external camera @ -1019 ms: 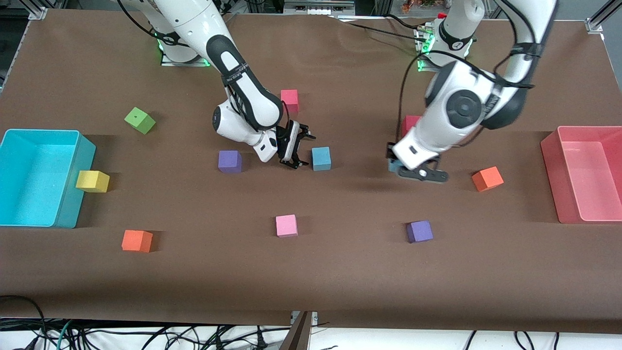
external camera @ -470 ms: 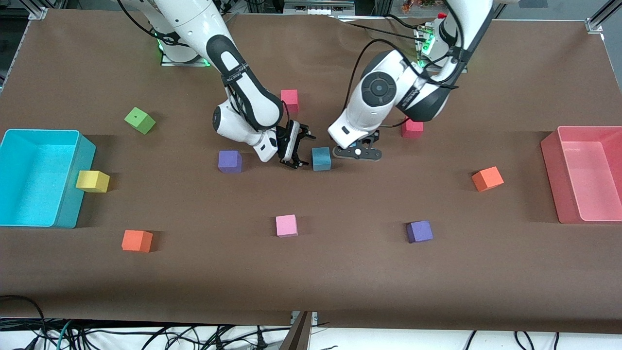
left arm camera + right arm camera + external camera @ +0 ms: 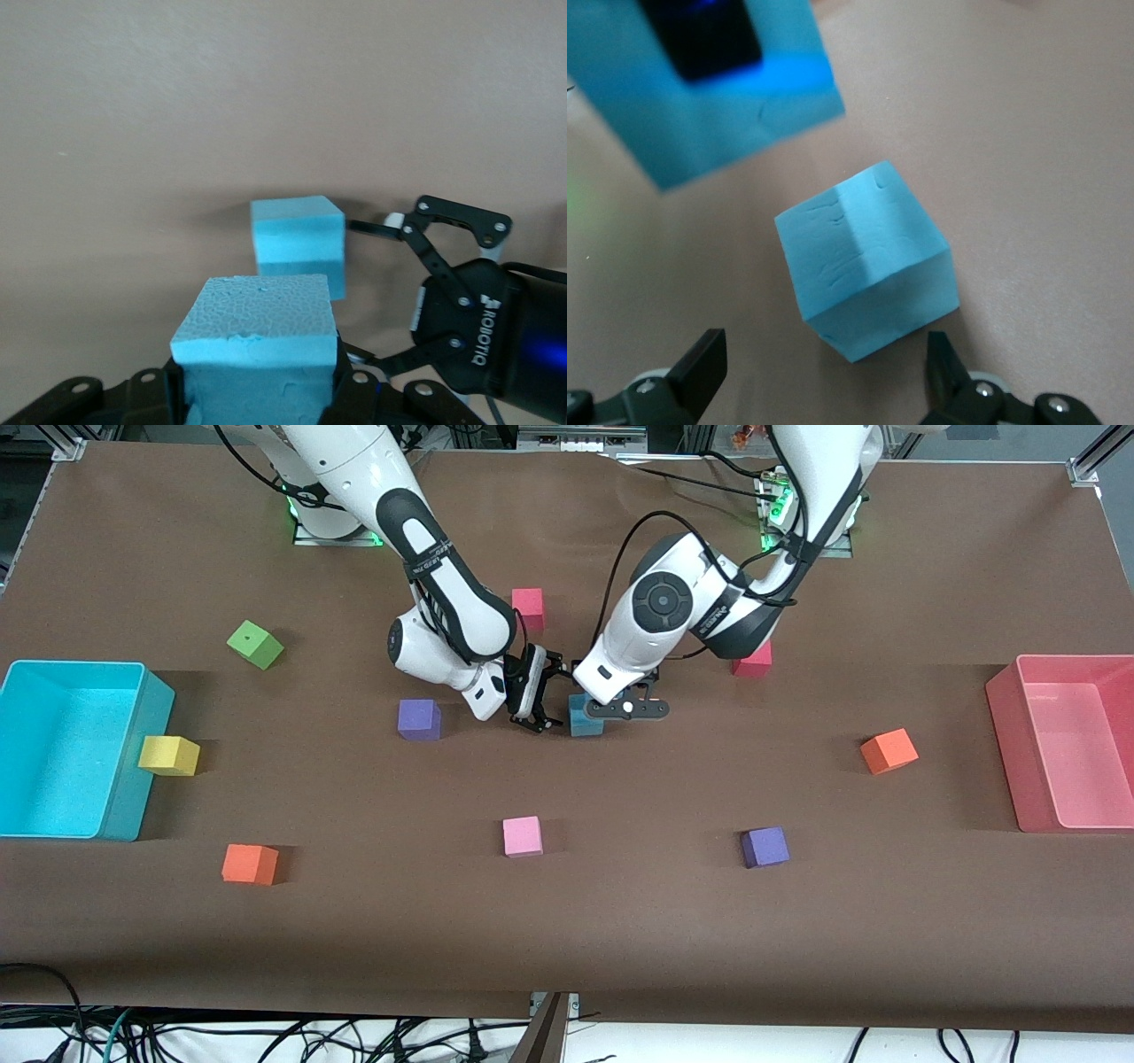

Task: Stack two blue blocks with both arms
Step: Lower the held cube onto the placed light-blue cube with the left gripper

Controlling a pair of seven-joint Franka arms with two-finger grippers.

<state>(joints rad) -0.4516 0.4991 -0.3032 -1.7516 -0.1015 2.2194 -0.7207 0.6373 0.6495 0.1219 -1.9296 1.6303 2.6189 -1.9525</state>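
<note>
Gripping one blue block (image 3: 257, 341) in my closed left hand (image 3: 627, 707), I hover just above the bench block (image 3: 582, 723); my right hand (image 3: 537, 701) waits open beside it.

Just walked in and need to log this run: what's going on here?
The left gripper is shut on one blue block and holds it over the table close to the second blue block, which sits on the table mid-way between the arms. The right gripper waits beside that second block with its fingers open, not touching it. The blocks are not yet stacked. Other coloured cubes and two bins lie around untouched.
</note>
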